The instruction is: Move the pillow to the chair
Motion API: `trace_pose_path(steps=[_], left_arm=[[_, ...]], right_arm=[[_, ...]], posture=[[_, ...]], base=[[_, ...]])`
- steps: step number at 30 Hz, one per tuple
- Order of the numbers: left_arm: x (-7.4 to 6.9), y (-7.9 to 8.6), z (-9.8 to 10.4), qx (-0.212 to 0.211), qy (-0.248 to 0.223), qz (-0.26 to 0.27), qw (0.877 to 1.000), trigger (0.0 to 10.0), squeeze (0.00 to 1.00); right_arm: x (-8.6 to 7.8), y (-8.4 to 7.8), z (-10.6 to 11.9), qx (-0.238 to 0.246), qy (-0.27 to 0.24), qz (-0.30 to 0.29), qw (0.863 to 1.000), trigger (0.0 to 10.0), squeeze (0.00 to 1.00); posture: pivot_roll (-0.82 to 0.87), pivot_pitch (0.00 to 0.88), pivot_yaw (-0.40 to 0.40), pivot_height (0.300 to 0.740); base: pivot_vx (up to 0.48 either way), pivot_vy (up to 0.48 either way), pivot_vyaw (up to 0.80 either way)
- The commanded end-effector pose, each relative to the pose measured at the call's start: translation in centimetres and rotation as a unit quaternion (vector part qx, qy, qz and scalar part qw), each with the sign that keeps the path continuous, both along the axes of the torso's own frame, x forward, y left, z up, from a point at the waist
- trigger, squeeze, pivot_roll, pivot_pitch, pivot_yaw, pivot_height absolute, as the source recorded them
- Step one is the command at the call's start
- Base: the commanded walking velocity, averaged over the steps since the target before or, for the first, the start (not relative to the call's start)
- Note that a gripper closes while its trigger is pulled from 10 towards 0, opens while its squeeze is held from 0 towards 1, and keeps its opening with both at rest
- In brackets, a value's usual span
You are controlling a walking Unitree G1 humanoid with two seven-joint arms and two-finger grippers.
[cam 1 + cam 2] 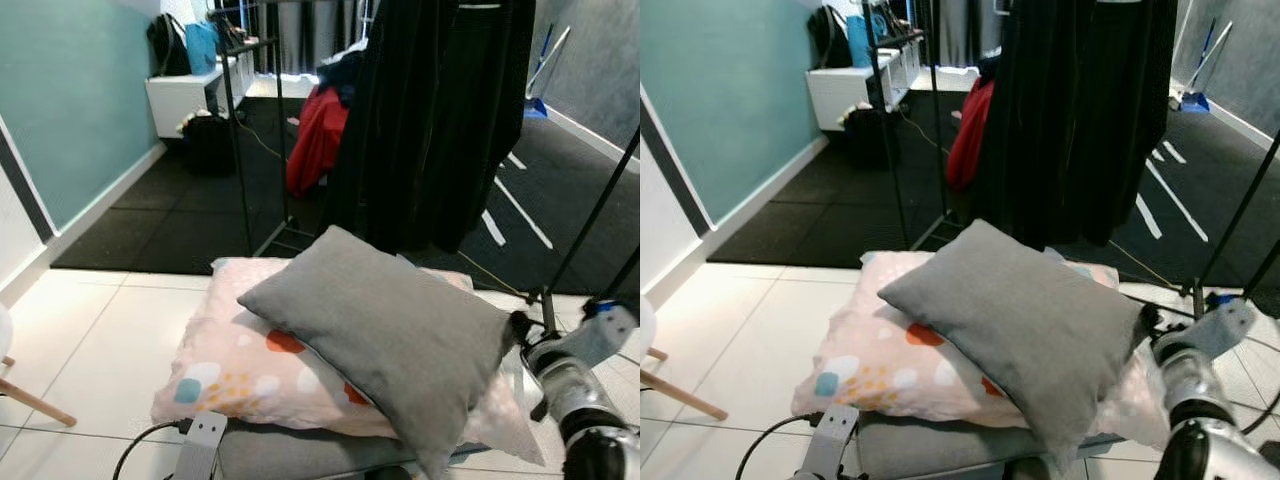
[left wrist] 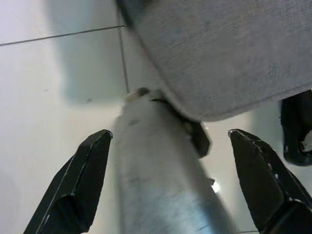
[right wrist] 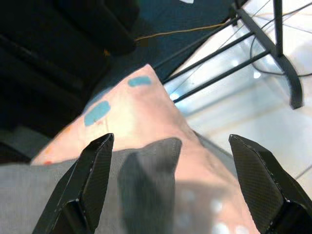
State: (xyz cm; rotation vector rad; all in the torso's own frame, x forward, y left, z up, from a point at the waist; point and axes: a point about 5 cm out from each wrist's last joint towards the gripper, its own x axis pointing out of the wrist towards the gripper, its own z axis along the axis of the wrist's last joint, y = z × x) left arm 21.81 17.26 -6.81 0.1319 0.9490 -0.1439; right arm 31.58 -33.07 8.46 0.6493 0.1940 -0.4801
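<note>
**A:** Right wrist view: right gripper (image 3: 168, 187) spread wide, fingers either side of the grey pillow (image 1: 395, 335) corner, not closed on anything. Patterned pillow (image 3: 141, 109) shows just beyond it.

**B:** Where's the grey one sit?

**A:** Head views: lying tilted on top of the patterned pillow (image 1: 240, 365), which rests on a grey cushion (image 1: 290, 452). Right arm at its right-hand corner, v. near, can't confirm contact.

**B:** Left side?

**A:** Left gripper (image 2: 170, 183) also wide open, down low over white tile, under the grey cushion's edge. Holding nothing.

**B:** Risks?

**A:** Corner grab only, so pillow prob. sags or slips out when lifted. Jaws could pinch the patterned one too, both come up together. Clothes rack (image 1: 560, 265) leg + cable (image 3: 270, 90) right beside the arm, snag poss. on swing.

**B:** Chair?

**A:** Wooden leg (image 1: 35, 403) at far left, prob. the chair. Long carry across w/ one weak grip.
</note>
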Motion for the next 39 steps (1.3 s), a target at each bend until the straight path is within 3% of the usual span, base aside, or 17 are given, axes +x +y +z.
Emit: trace_pose_path(steps=[1,4,6,9,12,14,17,20,22,24,25,27,31,32,36,37,39], left_arm=[[-0.1,0.4,0.0,0.006,0.001,-0.004,1.0,10.0,0.0],[-0.2,0.4,-0.1,0.006,0.002,-0.005,1.0,10.0,0.0],[-0.2,0.4,-0.1,0.006,0.003,-0.006,1.0,10.0,0.0],[-0.2,0.4,-0.1,0.007,0.002,-0.006,1.0,10.0,0.0],[-0.2,0.4,0.0,0.007,0.002,-0.006,1.0,10.0,0.0],[-0.1,0.4,0.0,0.007,0.001,-0.006,1.0,10.0,0.0],[-0.1,0.4,0.0,0.007,0.001,-0.006,1.0,10.0,0.0],[-0.1,0.5,0.0,0.007,0.0,-0.007,1.0,10.0,0.0],[-0.1,0.5,0.0,0.007,0.0,-0.007,1.0,10.0,0.0],[0.0,0.5,0.1,0.008,-0.001,-0.008,1.0,10.0,0.0],[0.0,0.5,0.1,0.008,-0.001,-0.008,1.0,10.0,0.0],[0.0,0.5,0.1,0.008,-0.001,-0.008,1.0,10.0,0.0],[0.0,0.5,0.1,0.008,-0.001,-0.008,1.0,10.0,0.0],[0.1,0.5,0.1,0.008,-0.001,-0.008,1.0,10.0,0.0],[0.1,0.4,0.1,0.007,-0.002,-0.008,1.0,10.0,0.0],[0.1,0.4,0.1,0.007,-0.002,-0.008,1.0,10.0,0.0],[0.1,0.4,0.1,0.007,-0.002,-0.009,1.0,10.0,0.0]], right_arm=[[0.2,0.6,-0.4,0.018,0.002,0.01,1.0,10.0,0.0],[0.2,1.1,-0.6,0.028,-0.001,0.024,0.999,10.0,0.0],[0.6,3.3,-1.6,0.065,-0.007,0.079,0.995,10.0,0.0],[0.6,4.5,-2.3,0.088,-0.002,0.103,0.991,10.0,0.0],[0.6,4.8,-2.5,0.097,-0.002,0.109,0.989,10.0,0.0],[0.6,6.2,-3.2,0.123,0.006,0.151,0.981,10.0,0.0],[0.6,6.2,-3.2,0.123,0.006,0.151,0.981,10.0,0.0],[0.2,8.3,-4.6,0.164,0.04,0.182,0.969,10.0,0.0],[0.2,8.8,-4.7,0.178,0.037,0.192,0.964,10.0,0.0],[0.3,10.3,-4.6,0.202,0.022,0.238,0.95,10.0,0.0],[0.3,10.3,-4.6,0.202,0.022,0.238,0.95,10.0,0.0],[0.4,11.3,-4.5,0.215,0.011,0.276,0.937,10.0,0.0],[0.4,11.4,-4.5,0.212,0.01,0.286,0.935,10.0,0.0],[0.5,11.5,-4.4,0.21,0.006,0.292,0.933,8.6,0.0],[0.5,11.5,-4.3,0.211,-0.001,0.297,0.932,8.6,0.0],[0.6,11.3,-4.1,0.208,-0.009,0.301,0.931,0.0,0.0],[0.6,11.2,-3.9,0.204,-0.019,0.303,0.931,0.0,0.0]], posture=[[-0.17,0.0,-0.059,0.565],[-0.17,0.0,-0.056,0.56],[-0.17,0.003,-0.052,0.55],[-0.17,0.005,-0.053,0.54],[-0.17,0.007,-0.053,0.535],[-0.17,0.012,-0.053,0.525],[-0.17,0.012,-0.053,0.525],[-0.17,0.014,-0.055,0.525],[-0.17,0.015,-0.054,0.525],[-0.16,0.015,-0.055,0.525],[-0.16,0.015,-0.055,0.525],[-0.16,0.014,-0.057,0.525],[-0.16,0.015,-0.057,0.525],[-0.16,0.014,-0.059,0.525],[-0.16,0.015,-0.06,0.525],[-0.16,0.014,-0.06,0.525],[-0.17,0.011,-0.06,0.525]], base=[[0.0,0.0,0.0],[0.0,0.0,0.0],[0.0,0.0,0.0],[0.0,0.0,0.0],[0.0,0.0,0.0],[0.0,0.0,0.0],[0.0,0.0,0.0],[0.0,0.0,0.0],[0.0,0.0,0.0],[0.0,0.0,0.0],[0.0,0.0,0.0],[0.0,0.0,0.0],[0.0,0.0,0.0],[0.0,0.0,0.0],[0.0,0.0,0.0],[0.0,0.0,0.0],[0.0,0.0,0.0]])
